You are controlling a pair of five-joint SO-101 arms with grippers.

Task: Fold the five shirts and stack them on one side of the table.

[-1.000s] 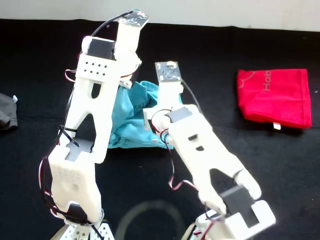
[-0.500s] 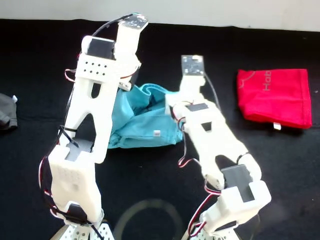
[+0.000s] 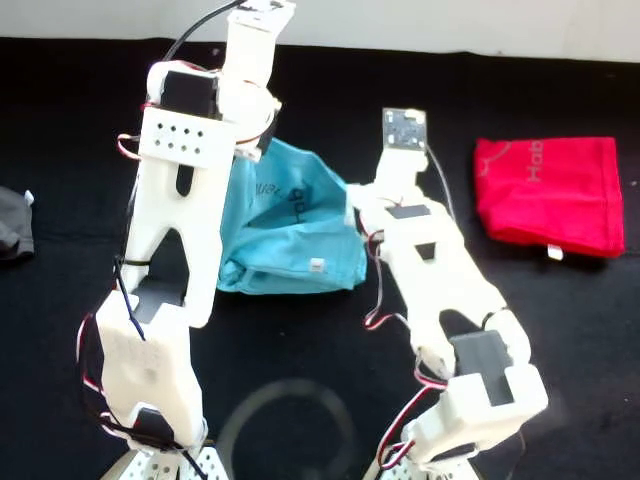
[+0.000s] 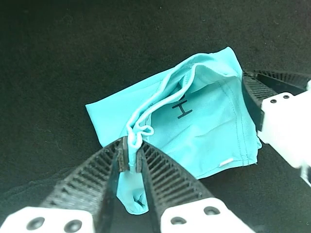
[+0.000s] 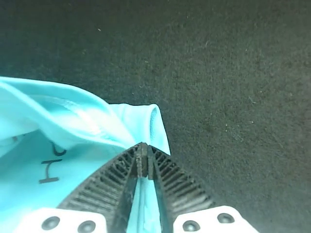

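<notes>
While the red shirt (image 3: pixel 548 195) lies folded aside, the teal shirt (image 3: pixel 290 230) is mid-fold.
Closed tight, the left gripper (image 4: pixel 130 148) and right gripper (image 5: pixel 144 154) each clamp its edge; stacking not yet done.

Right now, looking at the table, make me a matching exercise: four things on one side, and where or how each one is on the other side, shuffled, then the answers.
Things:
1. teal shirt
2. red shirt
3. grey cloth
4. right gripper

Places or states:
a. lies folded flat, untouched
b. shut on a fabric edge
c. at the high view's edge, partly cut off
d. rumpled, pinched at two spots

Pairs: 1-d, 2-a, 3-c, 4-b.
</notes>
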